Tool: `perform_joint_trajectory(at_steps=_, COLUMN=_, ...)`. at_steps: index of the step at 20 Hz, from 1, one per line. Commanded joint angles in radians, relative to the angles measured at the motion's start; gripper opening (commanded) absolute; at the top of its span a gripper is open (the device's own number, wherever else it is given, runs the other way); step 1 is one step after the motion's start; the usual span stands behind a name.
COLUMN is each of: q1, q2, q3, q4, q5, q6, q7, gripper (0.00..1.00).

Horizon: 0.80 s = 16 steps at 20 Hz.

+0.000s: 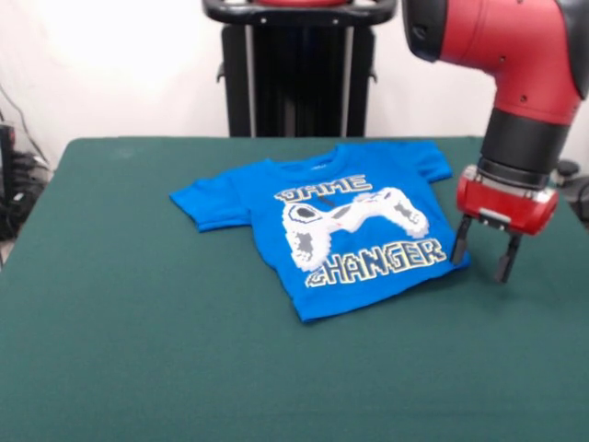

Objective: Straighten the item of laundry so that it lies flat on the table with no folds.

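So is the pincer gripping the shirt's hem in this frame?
No. The pincer is open beside the blue T-shirt, with nothing between its fingers.

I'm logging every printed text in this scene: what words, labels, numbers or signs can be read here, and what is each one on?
"GAME": upper line of white-and-yellow lettering on the front of the blue T-shirt, above the white controller print.
"CHANGER": lower line on the same shirt, below the controller.
No lettering can be read on the arm, the tool or the green table.

Bright, even light — back wall (110, 64) washed out — soft overall focus.
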State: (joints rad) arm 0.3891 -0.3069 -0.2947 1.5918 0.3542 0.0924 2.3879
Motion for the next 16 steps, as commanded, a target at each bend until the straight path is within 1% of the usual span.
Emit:
perform_joint_trajectory(at_steps=1, q1=-0.011, q2=0.022, q3=0.147, q4=0.09, q5=-0.022, q6=-0.002, q7=0.124, gripper=1.0)
perform_joint_trajectory(at_steps=5, q1=-0.006, q2=0.023, q3=0.143, q4=0.091, q5=-0.02, q6=0.006, q7=0.126, gripper=1.0)
perform_joint_trajectory(at_steps=12, q1=0.025, q2=0.04, q3=0.099, q4=0.089, q5=-0.011, q6=0.013, q7=0.138, gripper=1.0)
perform_joint_trajectory(at_steps=16, q1=0.036, q2=0.046, q3=0.09, q4=0.083, q5=-0.003, q6=0.006, q7=0.147, gripper=1.0)
